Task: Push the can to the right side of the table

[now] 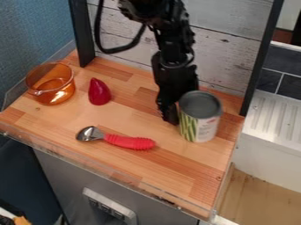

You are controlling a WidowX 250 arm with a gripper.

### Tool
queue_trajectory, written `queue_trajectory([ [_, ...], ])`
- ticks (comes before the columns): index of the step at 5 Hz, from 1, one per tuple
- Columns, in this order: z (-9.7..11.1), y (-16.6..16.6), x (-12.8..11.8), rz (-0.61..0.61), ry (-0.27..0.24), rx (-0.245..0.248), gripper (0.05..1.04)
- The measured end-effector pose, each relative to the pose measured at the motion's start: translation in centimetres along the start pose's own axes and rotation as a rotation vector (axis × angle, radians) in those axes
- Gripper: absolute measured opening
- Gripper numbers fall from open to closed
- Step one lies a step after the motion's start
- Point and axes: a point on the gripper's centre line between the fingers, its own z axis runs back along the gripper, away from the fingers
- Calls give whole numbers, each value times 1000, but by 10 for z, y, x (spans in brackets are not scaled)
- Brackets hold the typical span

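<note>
Pale wood is seen across the tabletop [132, 167], whose middle is taken as the centre of the clock. Its far side, from 12 to 1 o'clock, is backed by a whitewashed plank panel [229, 48] set between black posts. A blue wall [29, 30] is seen past the edge at 10 to 11 o'clock, and a white ridged surface [270, 118] is placed beyond the edge at 3 o'clock.

The black arm [173, 66] is hung down from 12 to 1 o'clock, in front of the panel. The gripper [169, 115] is held low over the wood, right beside the can [200, 118] on its 9 o'clock side, and is partly hidden by it. Whether the gripper is spread or narrowed cannot be told, nor can contact with the can. The can, grey-topped and with a green and white label, is stood upright at 3 o'clock, near the table's edge on that side.

An amber see-through cup [59, 94] is set upright at 10 o'clock, close to the edge. Just below the centre, a scoop [129, 142] is laid with its metal bowl towards 9 o'clock and its ribbed red handle towards 3. At 11 o'clock, between cup and gripper, a deep-red tapered piece [99, 93] is laid, its point turned towards 12.
</note>
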Motion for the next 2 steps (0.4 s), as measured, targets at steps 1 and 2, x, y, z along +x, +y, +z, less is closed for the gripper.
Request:
queue_trajectory([
  [1, 7, 7, -21, -57, 7, 1, 1001],
  [2, 16, 10, -24, -67, -3, -14, 1001],
])
